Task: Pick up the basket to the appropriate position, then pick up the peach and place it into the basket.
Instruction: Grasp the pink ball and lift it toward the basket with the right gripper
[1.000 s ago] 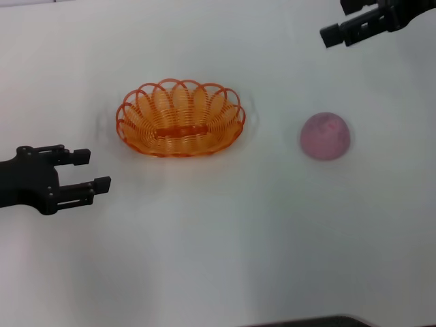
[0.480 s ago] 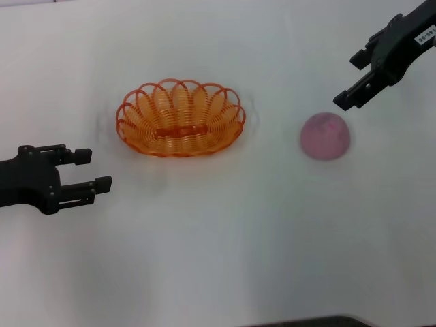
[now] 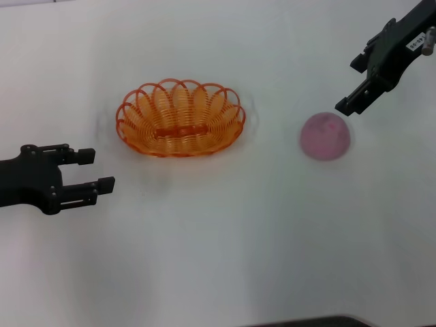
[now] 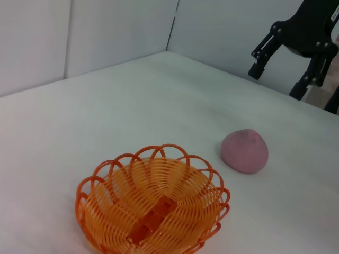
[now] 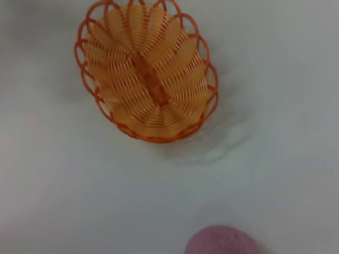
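The head view alone takes in both arms: the left gripper (image 3: 95, 170) hangs low at the robot's left, fingers spread apart with nothing between them, just off the near-left end of the basket (image 3: 180, 118), while the right gripper (image 3: 361, 85) hovers above the far-right side of the peach (image 3: 325, 136), its fingers parted and clear of the fruit. The left wrist view shows the walls behind the white counter (image 4: 106, 106) and the right gripper (image 4: 280, 74) in the air beyond the peach (image 4: 244, 151). The right wrist view looks straight down into the basket (image 5: 145, 71), showing the solid orange strip along its floor, with the peach (image 5: 221, 242) cut by the frame edge. The basket is oval, orange looped wire with a scalloped rim; the peach, well apart from it, is dull pink and rounded.
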Robot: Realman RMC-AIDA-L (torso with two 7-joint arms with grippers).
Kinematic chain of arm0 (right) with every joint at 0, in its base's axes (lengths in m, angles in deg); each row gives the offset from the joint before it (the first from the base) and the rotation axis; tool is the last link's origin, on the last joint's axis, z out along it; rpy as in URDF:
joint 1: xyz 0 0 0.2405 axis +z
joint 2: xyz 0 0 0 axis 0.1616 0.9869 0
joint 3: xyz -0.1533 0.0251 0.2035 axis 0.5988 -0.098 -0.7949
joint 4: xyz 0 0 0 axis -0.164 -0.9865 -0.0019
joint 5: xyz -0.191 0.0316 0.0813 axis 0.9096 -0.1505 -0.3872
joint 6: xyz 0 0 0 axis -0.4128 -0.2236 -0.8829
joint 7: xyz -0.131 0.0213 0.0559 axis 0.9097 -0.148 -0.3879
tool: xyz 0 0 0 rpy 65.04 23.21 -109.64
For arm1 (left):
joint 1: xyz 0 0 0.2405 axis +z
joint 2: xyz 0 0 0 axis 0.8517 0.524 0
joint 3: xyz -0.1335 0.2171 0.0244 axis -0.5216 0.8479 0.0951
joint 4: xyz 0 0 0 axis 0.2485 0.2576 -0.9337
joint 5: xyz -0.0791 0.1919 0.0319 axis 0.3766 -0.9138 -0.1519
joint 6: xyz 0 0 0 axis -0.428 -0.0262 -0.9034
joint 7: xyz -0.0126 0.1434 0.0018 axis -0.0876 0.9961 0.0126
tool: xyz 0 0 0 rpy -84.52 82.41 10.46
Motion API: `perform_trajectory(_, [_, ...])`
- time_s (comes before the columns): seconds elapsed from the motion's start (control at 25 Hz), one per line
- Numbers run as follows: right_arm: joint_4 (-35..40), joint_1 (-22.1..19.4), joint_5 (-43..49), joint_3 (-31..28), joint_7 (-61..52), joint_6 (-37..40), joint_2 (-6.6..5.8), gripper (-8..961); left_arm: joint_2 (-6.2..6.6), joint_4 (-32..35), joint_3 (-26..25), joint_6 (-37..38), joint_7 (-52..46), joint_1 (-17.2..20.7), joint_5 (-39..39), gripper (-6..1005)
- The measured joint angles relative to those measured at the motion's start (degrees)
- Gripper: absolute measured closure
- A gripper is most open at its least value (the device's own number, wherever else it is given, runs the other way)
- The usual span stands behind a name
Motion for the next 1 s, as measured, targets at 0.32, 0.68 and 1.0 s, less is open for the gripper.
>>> perform_trajectory(0.32, [-2.5, 0.0, 0.5, 2.3, 0.1, -2.8, 0.5, 11, 0.01, -0.1, 0.0, -0.3, 0.0, -0.2, 0.0, 325])
perform_trajectory(0.68, [-12.9, -0.4, 0.5, 4.4, 1.3, -11.5, 0.84, 12, -0.12, -0.5, 0.0, -0.6, 0.1, -0.1, 0.0, 325])
perform_trajectory(1.0, [-19.0, 0.0, 0.5, 6.3, 2.1, -16.6, 1.25, 12, -0.09, -0.6, 0.3, -0.7, 0.1, -0.3, -0.1, 324])
